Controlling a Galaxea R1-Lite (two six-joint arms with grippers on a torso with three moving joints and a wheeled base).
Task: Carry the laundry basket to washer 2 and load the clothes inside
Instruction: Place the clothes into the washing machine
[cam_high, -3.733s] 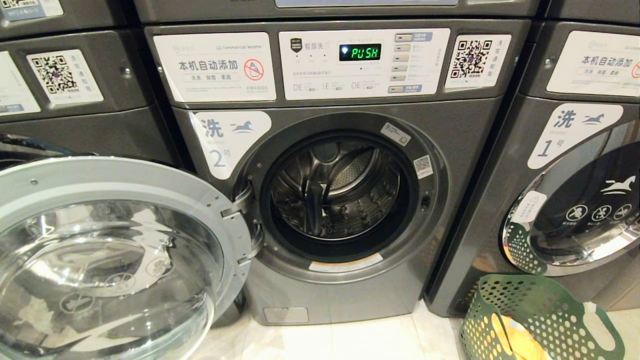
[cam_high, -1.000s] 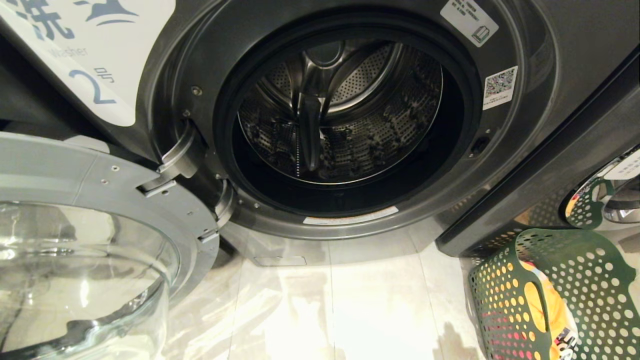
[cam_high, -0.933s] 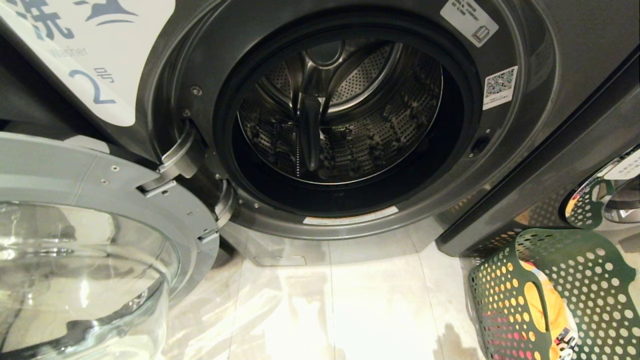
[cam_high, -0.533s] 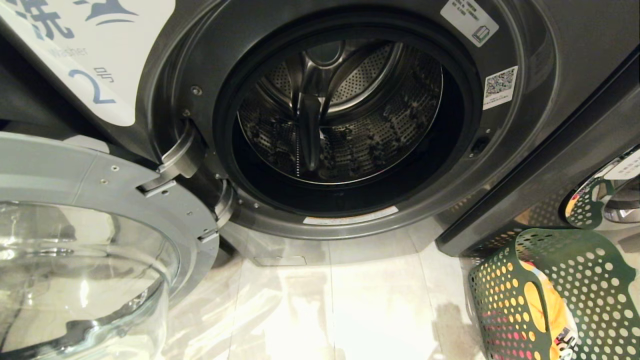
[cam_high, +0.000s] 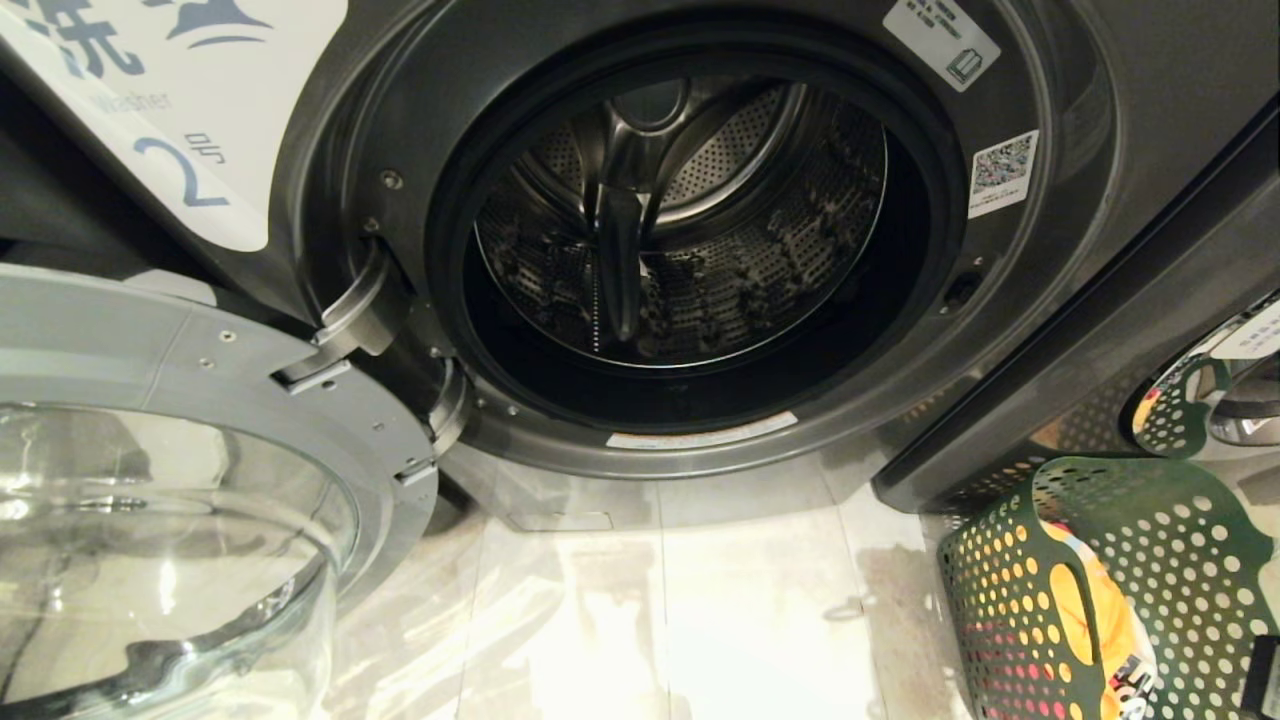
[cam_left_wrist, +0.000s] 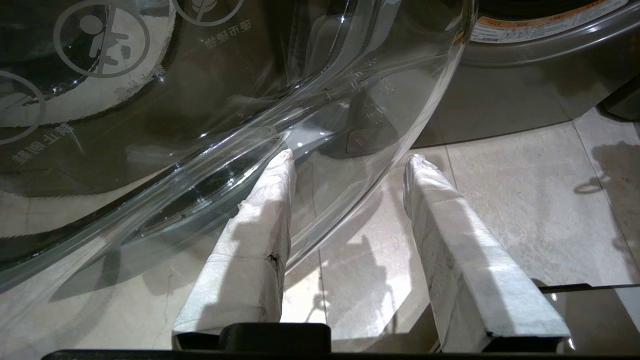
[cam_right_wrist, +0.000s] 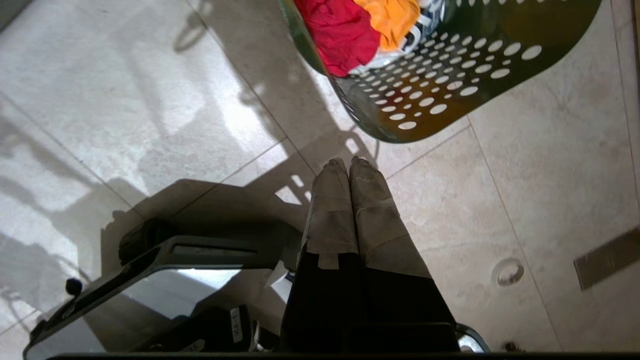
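Dark grey front-load washer 2 stands with its round glass door swung wide. The dark green perforated plastic laundry basket sits on the floor right of it, holding yellow-orange and red clothes. The right tool, fingers pressed together, hangs near the basket; the left tool, fingers apart, sits beside the door.

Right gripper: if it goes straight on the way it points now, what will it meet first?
Probably the tiled floor. The right gripper, shut and empty, points down at bare tile just short of the laundry basket. Depth is unclear; aimed slightly farther, it would meet the basket's perforated wall, not the clothes.
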